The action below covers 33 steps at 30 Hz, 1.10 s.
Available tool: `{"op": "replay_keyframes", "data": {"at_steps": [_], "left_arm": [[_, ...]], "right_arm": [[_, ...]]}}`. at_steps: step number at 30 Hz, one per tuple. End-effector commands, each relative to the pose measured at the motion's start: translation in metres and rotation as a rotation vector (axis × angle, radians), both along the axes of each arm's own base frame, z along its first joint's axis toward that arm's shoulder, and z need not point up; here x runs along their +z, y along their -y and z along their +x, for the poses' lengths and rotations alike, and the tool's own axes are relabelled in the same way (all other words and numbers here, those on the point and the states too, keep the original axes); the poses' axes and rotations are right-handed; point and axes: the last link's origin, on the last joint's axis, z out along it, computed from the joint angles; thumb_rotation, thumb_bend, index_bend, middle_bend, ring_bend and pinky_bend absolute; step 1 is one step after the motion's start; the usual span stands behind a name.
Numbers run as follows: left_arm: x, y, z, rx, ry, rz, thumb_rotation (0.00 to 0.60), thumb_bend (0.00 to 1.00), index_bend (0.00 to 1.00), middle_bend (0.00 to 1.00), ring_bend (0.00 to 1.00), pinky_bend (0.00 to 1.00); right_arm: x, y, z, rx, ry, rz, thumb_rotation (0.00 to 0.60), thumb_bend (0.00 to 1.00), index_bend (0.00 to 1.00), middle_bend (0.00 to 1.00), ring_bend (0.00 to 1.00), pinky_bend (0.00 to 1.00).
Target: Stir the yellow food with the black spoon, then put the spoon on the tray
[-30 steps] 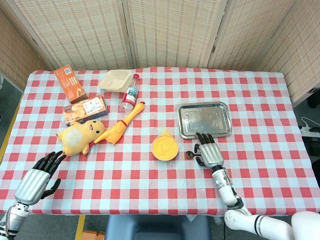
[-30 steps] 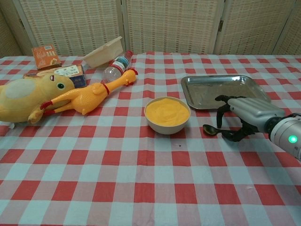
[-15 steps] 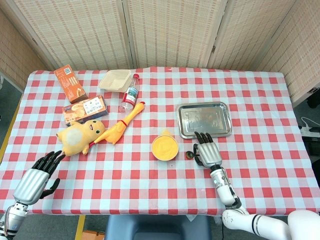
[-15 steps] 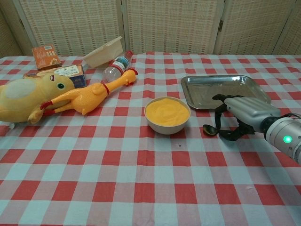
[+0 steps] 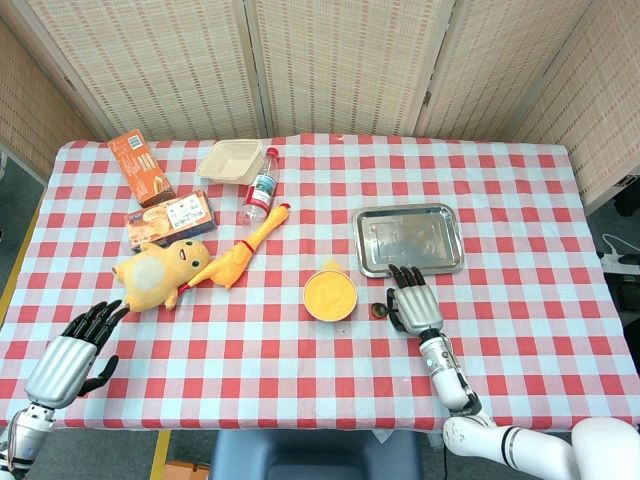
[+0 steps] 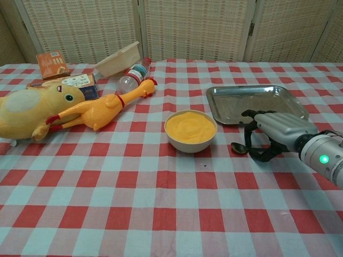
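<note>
Black spoon (image 5: pixel 379 309) lies flat on the bench between the yellow food bowl (image 5: pixel 330 295) and the right hand (image 5: pixel 412 304) in the head view; the left hand (image 5: pixel 72 348) hangs released at the near edge. The tray (image 5: pixel 408 240) sits just behind.

Chest view: right hand (image 6: pixel 273 132) arches over the spoon (image 6: pixel 239 148) handle, fingers curled; whether they grip it cannot be told. Risk: a shallow pinch may skid the spoon. The left hand is absent here.

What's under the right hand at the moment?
The black spoon lies on the tablecloth there: its bowl pokes out left of the right hand, toward the bowl of yellow food. The fingers arch over the handle and cover it, so contact cannot be confirmed.
</note>
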Motion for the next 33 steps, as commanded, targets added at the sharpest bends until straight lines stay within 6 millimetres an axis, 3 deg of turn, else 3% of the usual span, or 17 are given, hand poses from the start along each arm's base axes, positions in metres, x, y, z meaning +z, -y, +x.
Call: {"op": "replay_keyframes", "data": {"at_steps": [1,10,20,28,33], "left_arm": [[0.0,-0.001,0.0,-0.002,-0.001,-0.001,0.6,0.48,0.0,0.0,0.0,0.17],[-0.002,-0.001,0.0,-0.002,-0.005,-0.006,0.6,0.48,0.0,0.0,0.0,0.17],[0.0,0.0,0.0,-0.007,0.006,-0.007,0.6,0.48,0.0,0.0,0.0,0.17],[0.004,0.001,0.0,-0.006,0.024,-0.002,0.6,0.48,0.0,0.0,0.0,0.17],[0.007,-0.001,-0.001,0.0,0.041,-0.002,0.6,0.48,0.0,0.0,0.0,0.17]], "right_arm": [[0.0,0.0,-0.001,0.001,0.005,-0.005,0.6,0.33,0.58,0.0,0.0,0.0],[0.006,0.001,-0.003,0.004,0.01,-0.02,0.6,0.33,0.6,0.0,0.0,0.0],[0.017,0.003,0.008,0.032,0.029,-0.05,0.6,0.33,0.61,0.01,0.0,0.0],[0.034,0.018,0.042,0.061,0.078,-0.097,0.6,0.33,0.6,0.01,0.0,0.0],[0.031,0.029,0.073,0.089,0.081,-0.11,0.6,0.33,0.6,0.01,0.0,0.0]]}}
